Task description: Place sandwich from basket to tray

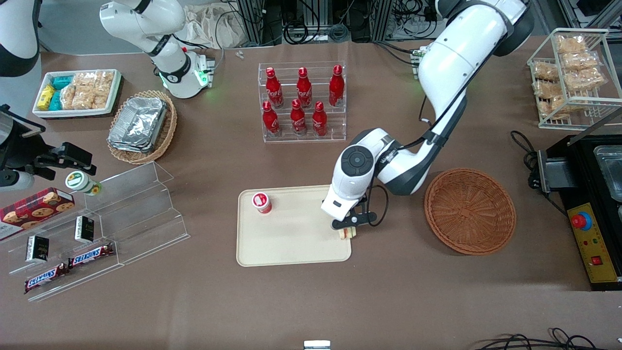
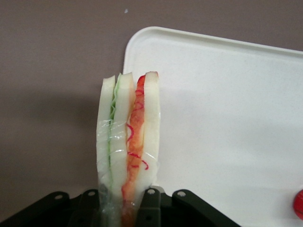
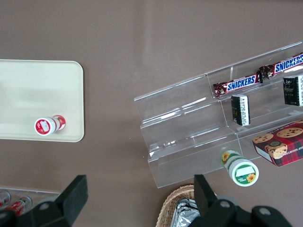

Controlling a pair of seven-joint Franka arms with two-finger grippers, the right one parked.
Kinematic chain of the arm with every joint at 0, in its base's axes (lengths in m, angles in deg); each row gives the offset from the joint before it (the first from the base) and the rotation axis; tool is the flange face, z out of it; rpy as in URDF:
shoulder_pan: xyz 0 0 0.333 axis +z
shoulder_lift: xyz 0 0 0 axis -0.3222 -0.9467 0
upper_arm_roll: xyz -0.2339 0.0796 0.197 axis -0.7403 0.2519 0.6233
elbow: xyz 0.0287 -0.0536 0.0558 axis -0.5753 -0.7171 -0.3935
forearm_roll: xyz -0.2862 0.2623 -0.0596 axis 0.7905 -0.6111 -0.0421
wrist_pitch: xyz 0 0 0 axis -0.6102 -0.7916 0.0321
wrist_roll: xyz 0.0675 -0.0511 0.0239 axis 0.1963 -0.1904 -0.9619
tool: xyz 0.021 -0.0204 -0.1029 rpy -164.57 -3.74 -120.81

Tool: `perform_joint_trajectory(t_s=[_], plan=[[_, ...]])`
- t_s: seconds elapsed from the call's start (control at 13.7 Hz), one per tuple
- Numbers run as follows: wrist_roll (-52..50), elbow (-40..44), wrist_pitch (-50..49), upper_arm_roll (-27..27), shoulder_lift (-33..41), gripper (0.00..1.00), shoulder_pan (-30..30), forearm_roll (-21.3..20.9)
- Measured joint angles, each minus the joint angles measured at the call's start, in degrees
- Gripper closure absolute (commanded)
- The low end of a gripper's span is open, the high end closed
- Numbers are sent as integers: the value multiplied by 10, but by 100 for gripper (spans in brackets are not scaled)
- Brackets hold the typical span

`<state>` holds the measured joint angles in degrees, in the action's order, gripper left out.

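1. Front view: the hand (image 1: 348, 232) hangs over the tray (image 1: 291, 243), at the tray edge toward the working arm's end of the desk (image 1: 388, 301). The arm's wrist hides most of the hand here.

2. Front view: only a small part of the sandwich (image 1: 347, 234) shows under the hand, at the tray's rim. Whether it rests on the tray or is held just above it cannot be told.

3. Left wrist view: the hand (image 2: 127, 201) is closed on the sandwich (image 2: 128, 142), with dark fingers (image 2: 149, 203) pressed on both sides of the wedge. This view alone shows the layers: pale bread, green filling on one side, orange-red on the other, under clear wrap.

4. Left wrist view: the sandwich straddles a rounded corner of the tray (image 2: 227, 118), partly over tray and partly over brown desk.

5. Front view: the basket (image 1: 470, 211) stands on the desk beside the tray, toward the working arm's end, with nothing in it.

6. Front view: a small red-capped cup (image 1: 261, 202) stands on the tray, toward the parked arm's end. The right wrist view shows the same cup (image 3: 47, 125) near one tray (image 3: 28, 90) edge, but not the sandwich or the hand.
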<state>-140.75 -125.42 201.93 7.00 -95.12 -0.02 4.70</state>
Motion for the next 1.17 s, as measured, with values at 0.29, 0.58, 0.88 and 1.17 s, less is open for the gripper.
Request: perform_joint_trajectory(t_s=[0.29,0.58,0.88,1.17], plan=[[0,-8,38,0,-26,85,-11,-56],[4,-8,54,1,-33,22,-11,-61],[6,-8,57,2,-38,1,-11,-61],[6,1,52,3,-37,0,-9,-61]])
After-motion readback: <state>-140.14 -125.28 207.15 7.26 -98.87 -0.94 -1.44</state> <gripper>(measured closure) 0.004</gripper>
